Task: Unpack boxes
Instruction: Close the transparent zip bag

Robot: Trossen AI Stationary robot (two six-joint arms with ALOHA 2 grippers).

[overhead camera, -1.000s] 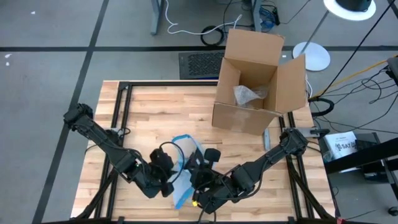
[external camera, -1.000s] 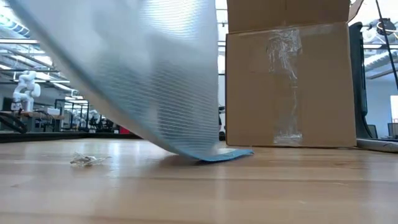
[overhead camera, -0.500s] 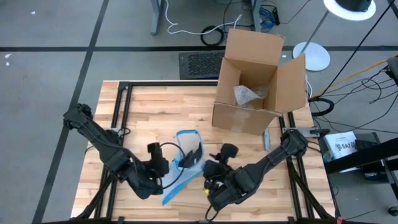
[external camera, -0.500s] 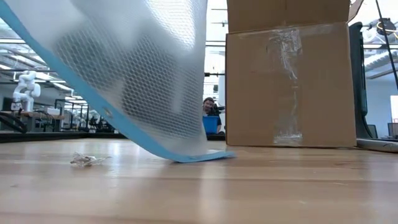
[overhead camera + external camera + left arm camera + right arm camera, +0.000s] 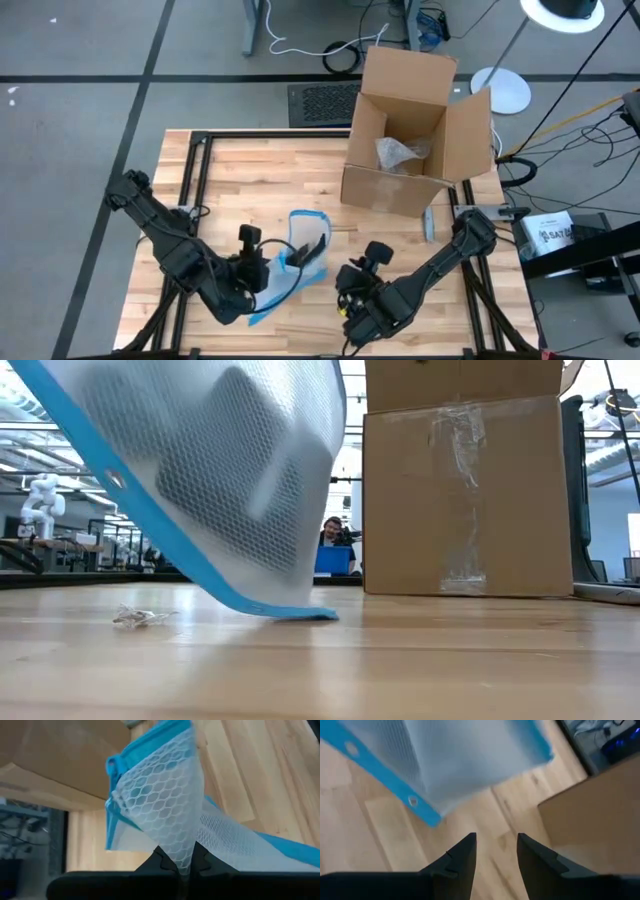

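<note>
Standing across the table, carton (image 5: 415, 140) well apart from both arms' fingers.

light: bright, even | glare: box (image 5: 465, 495) tape (glossy strip) | blur: right wrist view soft

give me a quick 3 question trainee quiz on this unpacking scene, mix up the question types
1. True or false: the left tool is shut on the blue-edged mesh pouch.
2. Multiple choice: where is the right tool? A) inside the cardboard box B) open and empty above the table, beside the pouch C) shut on the pouch
3. Short answer: what shows inside the open cardboard box in the high view?

Key
1. True: its fingers pinch the mesh.
2. B: the fingers stand apart with nothing between them.
3. A crumpled piece of clear plastic wrap.
</note>
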